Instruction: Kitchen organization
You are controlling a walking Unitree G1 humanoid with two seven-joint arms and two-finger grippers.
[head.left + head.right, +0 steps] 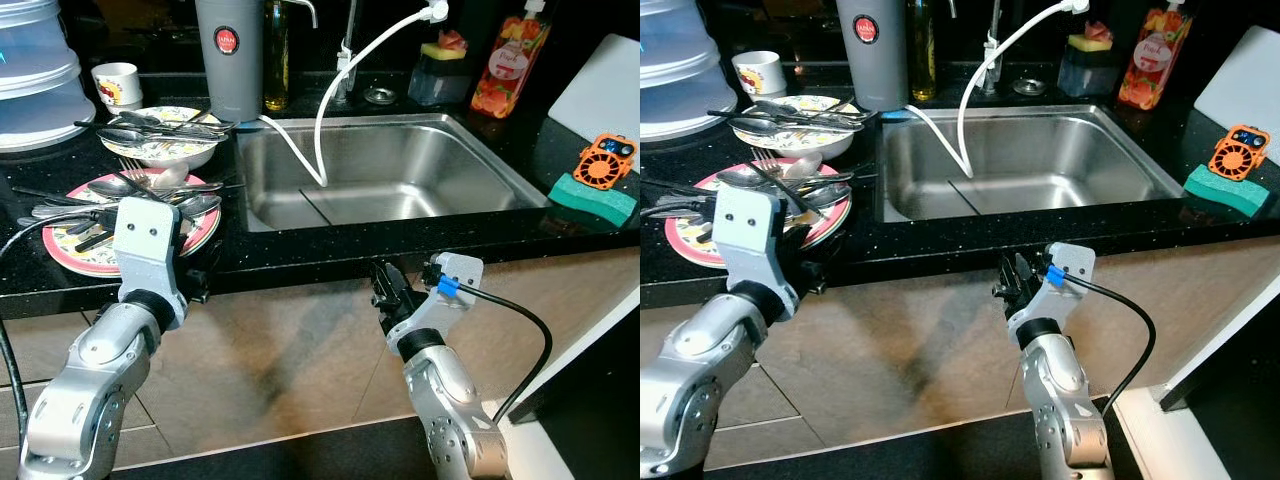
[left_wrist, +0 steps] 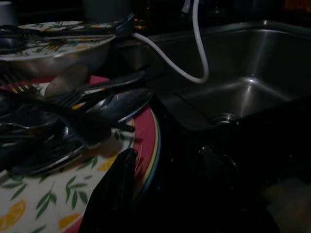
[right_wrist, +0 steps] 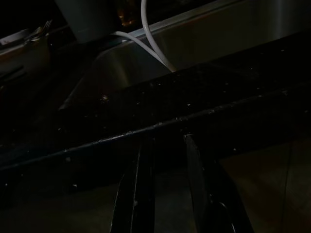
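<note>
A pink-rimmed plate (image 1: 70,252) with a leaf pattern lies at the counter's front left, with several spoons and forks (image 1: 150,190) piled on it. Behind it, a patterned bowl (image 1: 170,150) holds more cutlery. My left gripper (image 2: 167,189) is open at the plate's near rim, one finger (image 2: 116,194) over the rim and nothing between the two. My right gripper (image 3: 167,194) sits below the counter's front edge, in front of the steel sink (image 1: 400,195). It is open and holds nothing.
A white hose (image 1: 330,100) droops into the sink. A grey flask (image 1: 230,55), a cup (image 1: 117,85) and stacked plastic tubs (image 1: 35,70) stand at the back left. At the right are a soap bottle (image 1: 510,60), a green sponge (image 1: 592,197) and an orange fan (image 1: 607,160).
</note>
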